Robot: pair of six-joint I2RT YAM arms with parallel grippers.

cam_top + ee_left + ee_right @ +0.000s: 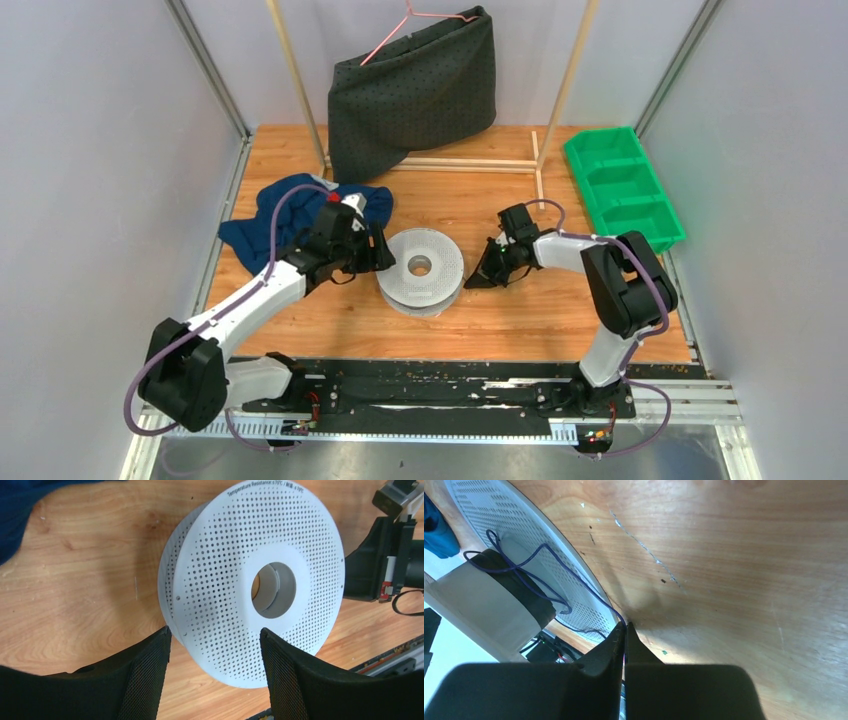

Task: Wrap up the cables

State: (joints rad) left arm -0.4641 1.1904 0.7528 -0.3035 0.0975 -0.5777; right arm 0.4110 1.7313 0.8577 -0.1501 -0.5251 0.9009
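The grey-white perforated spool (421, 270) lies flat on the wooden table between the two arms. My left gripper (386, 256) is at its left rim. In the left wrist view the spool (250, 565) fills the middle, and my left gripper (215, 635) stands open with the rim between its mesh-padded fingers (147, 680). My right gripper (478, 279) is low at the spool's right side. It (625, 626) is shut on the cable (542, 546), a thin dark wire that loops loosely over the spool (484, 502) and runs into the closed tips.
A blue cloth (290, 215) lies behind my left arm. A dark dotted cloth (415, 95) hangs on a pink hanger from a wooden rack at the back. A green bin (622, 185) stands at the back right. A black rail (450, 385) runs along the near edge.
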